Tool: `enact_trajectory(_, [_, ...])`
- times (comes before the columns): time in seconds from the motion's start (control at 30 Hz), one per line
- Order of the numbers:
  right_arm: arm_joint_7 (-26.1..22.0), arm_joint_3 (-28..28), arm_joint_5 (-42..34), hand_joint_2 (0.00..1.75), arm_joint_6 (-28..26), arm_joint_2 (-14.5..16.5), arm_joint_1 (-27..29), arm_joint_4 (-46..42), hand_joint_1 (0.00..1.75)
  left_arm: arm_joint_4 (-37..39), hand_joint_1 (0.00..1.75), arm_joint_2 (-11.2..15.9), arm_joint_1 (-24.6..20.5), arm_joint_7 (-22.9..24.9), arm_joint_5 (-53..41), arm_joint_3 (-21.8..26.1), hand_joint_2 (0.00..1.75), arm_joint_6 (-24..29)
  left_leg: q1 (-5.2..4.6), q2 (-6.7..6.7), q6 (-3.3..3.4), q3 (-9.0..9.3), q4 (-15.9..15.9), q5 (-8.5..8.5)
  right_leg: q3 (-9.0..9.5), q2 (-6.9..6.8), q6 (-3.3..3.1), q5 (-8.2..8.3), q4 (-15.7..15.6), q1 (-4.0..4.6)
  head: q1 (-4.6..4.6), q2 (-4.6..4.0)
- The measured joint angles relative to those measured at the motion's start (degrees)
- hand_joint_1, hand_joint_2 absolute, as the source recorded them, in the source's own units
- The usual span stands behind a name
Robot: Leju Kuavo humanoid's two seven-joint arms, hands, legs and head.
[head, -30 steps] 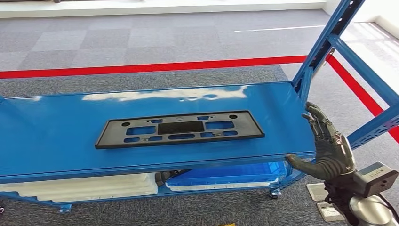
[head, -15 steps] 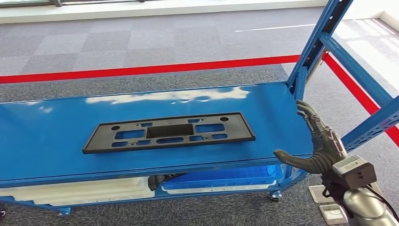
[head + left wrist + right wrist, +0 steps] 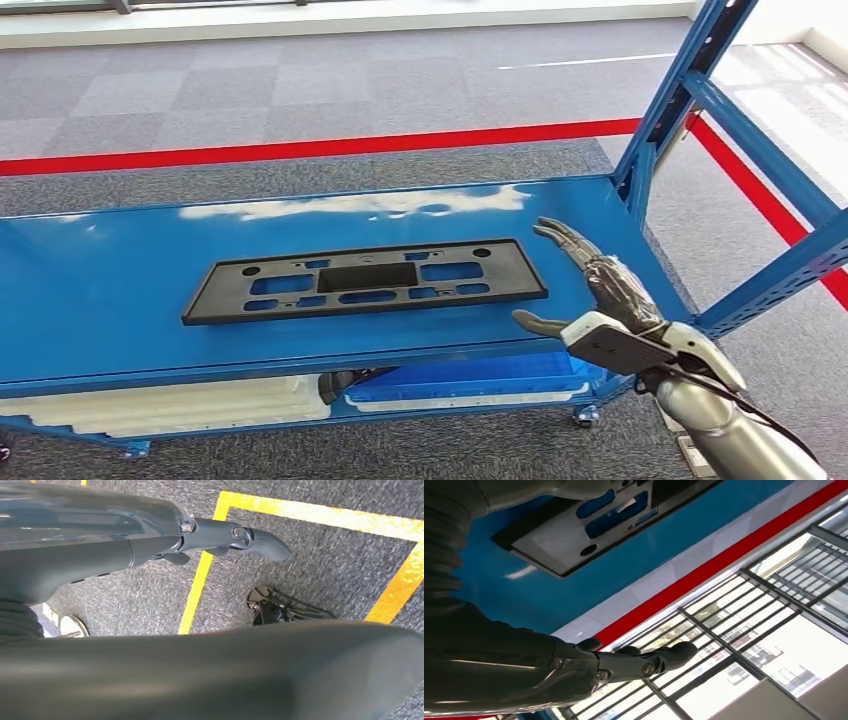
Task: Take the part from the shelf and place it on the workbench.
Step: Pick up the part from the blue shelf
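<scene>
Grey carpet (image 3: 300, 95) is covering the floor all around, and nearest the camera the right hand (image 3: 600, 300) is reaching in over the front right corner of the blue shelf (image 3: 100, 290), fingers spread and straight, thumb out to the side, holding nothing. Just beside its fingertips, the black part (image 3: 365, 279) is lying flat on the shelf's top board, a long panel with cut-out slots, its near end close to the hand but not touching it. Beneath the board, a blue bin (image 3: 470, 375) and white foam pieces (image 3: 170, 400) are sitting on the lower level. Farther back, a red line (image 3: 300, 147) is running across the carpet behind the shelf. The left hand (image 3: 235, 535) is hanging over grey carpet marked with yellow tape (image 3: 200, 580); whether its fingers are closed cannot be told.
</scene>
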Motion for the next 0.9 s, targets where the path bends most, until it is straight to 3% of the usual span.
enact_trajectory(0.37, [2.9,12.6,5.6,1.75,1.2,4.5,-10.1,11.4,0.0,0.0,0.0,0.3,0.0,-1.3,-1.2,-0.9,0.0,-0.7,0.0,0.0,-0.01,0.03,0.0,0.01,0.01,0.0,-0.01,0.02,0.0,-0.01,0.0,0.0])
enact_trajectory(0.9, [8.7,22.1,15.9,1.75,0.0,7.6,-18.3,20.6,0.0,0.0,0.0,0.7,-0.1,-0.5,-1.0,-1.6,0.0,-0.3,-0.01,-0.01,-0.02,0.03,0.0,0.01,0.02,-0.01,-0.01,0.03,0.0,-0.01,0.0,0.0])
